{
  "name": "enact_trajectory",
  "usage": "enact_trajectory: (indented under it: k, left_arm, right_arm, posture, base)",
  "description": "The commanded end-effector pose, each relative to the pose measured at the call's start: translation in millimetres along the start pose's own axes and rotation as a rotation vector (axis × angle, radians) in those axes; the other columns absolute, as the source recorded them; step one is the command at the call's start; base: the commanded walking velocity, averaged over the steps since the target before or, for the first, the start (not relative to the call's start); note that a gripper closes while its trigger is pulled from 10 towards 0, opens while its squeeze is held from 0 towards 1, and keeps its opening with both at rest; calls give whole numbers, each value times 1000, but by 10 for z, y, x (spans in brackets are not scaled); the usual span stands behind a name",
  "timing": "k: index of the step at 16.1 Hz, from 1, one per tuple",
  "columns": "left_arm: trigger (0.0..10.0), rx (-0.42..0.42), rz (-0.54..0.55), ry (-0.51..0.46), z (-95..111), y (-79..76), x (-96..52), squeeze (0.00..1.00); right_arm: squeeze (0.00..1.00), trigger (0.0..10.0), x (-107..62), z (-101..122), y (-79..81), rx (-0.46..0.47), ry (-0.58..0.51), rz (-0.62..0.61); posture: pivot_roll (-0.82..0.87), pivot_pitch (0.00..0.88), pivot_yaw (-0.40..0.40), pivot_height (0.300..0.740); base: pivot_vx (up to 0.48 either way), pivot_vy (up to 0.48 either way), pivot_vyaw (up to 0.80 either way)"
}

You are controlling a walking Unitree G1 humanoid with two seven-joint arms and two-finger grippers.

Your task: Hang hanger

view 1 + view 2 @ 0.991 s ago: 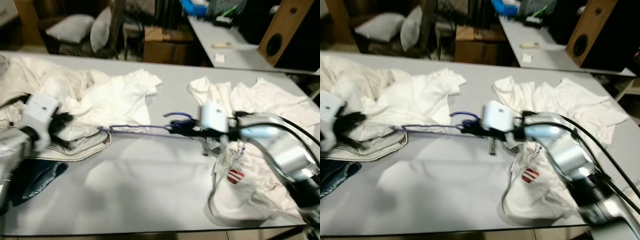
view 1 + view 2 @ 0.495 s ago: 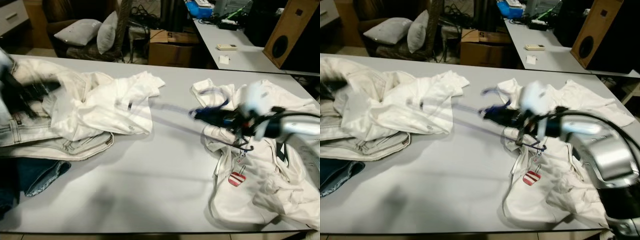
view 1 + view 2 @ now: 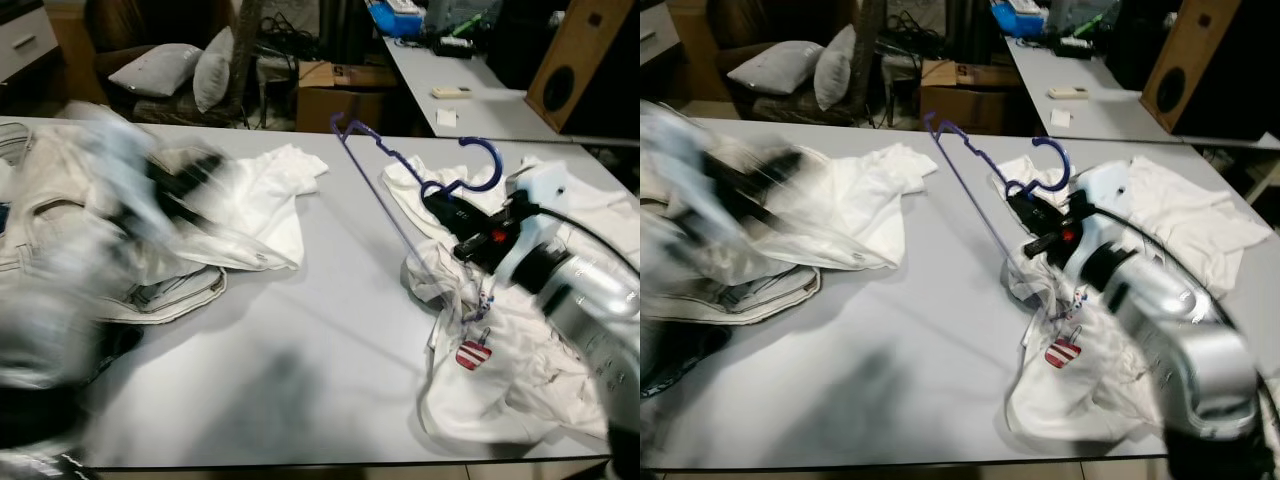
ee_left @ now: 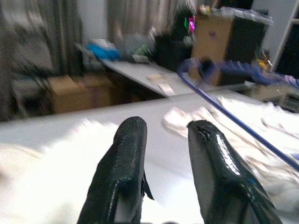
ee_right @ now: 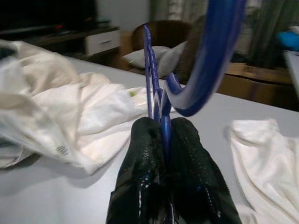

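A grey surface (image 3: 330,330) carries loose clothing. White garments (image 3: 250,205) and pale jeans (image 3: 170,295) are heaped on the robot's left; a white shirt (image 3: 500,380) with a red-and-white tag (image 3: 471,354) is crumpled on the right, with more white cloth (image 3: 1180,215) behind it. Beyond the surface, a cardboard box (image 3: 335,95), two grey pillows (image 3: 180,72) and a wooden speaker (image 3: 572,55) are seen.

The hanger (image 3: 400,185) is thin, blue and wiry, with a curved hook (image 3: 478,170). It is held tilted above the surface, over the edge of the right shirt, one long bar slanting up and away toward the far side. The right gripper (image 5: 162,140) is clamped on it near the hook base, jaws pressed together on the wire; the right wrist view shows this grip closely, with the hook curving overhead.

The left arm (image 3: 120,230) is heavily blurred in the head views. In the left wrist view, the left gripper (image 4: 163,140) is shown with glossy black jaws apart and nothing between them; the hanger is seen beyond it.
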State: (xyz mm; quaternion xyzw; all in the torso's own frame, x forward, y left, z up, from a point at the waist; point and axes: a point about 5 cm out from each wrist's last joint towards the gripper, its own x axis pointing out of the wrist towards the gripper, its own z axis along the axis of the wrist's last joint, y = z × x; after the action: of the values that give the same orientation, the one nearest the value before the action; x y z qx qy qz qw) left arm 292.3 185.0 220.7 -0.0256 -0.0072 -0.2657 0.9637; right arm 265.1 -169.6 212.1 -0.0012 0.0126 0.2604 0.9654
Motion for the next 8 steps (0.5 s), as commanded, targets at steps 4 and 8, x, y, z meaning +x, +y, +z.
enact_trajectory:
  k: [4,8]
  left_arm:
    - [10000,18,157,-26,-373,-355,22,0]
    - [10000,-7,171,-5,-525,-491,-30,0]
  right_arm:
    - [0,10000,-186,-138,84,15,-22,-264]
    - [0,10000,-314,-241,42,-54,-67,-383]
  posture:
    - [16,0,-8,740]
    - [14,0,-17,740]
  base:
    - [0,0,-195]
    - [0,0,-773]
